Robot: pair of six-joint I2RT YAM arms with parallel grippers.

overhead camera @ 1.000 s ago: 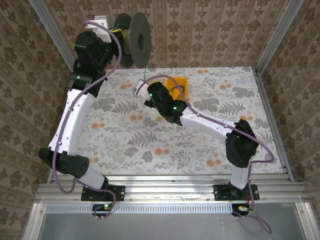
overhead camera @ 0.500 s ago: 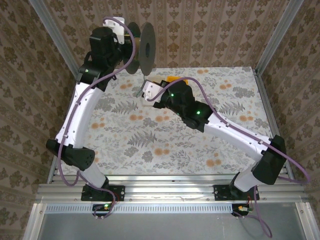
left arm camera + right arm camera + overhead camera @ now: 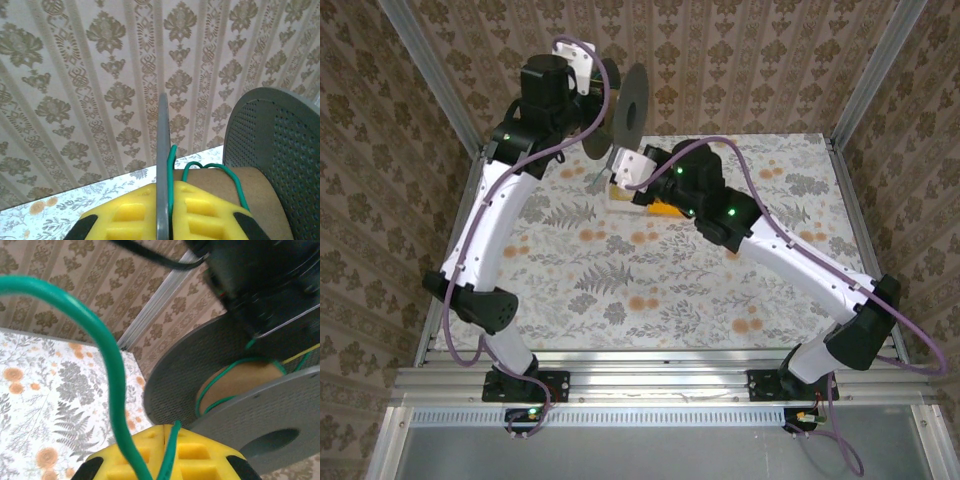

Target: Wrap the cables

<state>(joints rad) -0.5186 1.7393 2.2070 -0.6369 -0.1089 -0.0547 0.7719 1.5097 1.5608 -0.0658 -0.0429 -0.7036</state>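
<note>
In the left wrist view my left gripper (image 3: 167, 192) is shut on one grey flange (image 3: 163, 150) of a spool, seen edge-on between the yellow pads. A green cable (image 3: 235, 182) loops over the spool's brown core (image 3: 220, 187), and one strand runs alongside the clamped flange. My right gripper (image 3: 165, 435) is shut on the green cable (image 3: 107, 350), which arcs up and left out of the pads. Ahead of it is the spool (image 3: 175, 375) with a few green turns on its core. From above, the left gripper (image 3: 600, 100) holds the spool (image 3: 632, 100) up at the back, with the right gripper (image 3: 617, 182) just below it.
The table (image 3: 570, 270) carries a floral cloth, with patterned walls close around it. A metal post (image 3: 430, 70) rises at the back left corner. Something yellow (image 3: 663, 208) peeks out under the right wrist. A thin strand (image 3: 598, 180) hangs below the spool.
The left arm has moved the spool slightly lower and to the right. The right arm has raised its gripper, still just below the spool. Both grippers have stayed shut.
</note>
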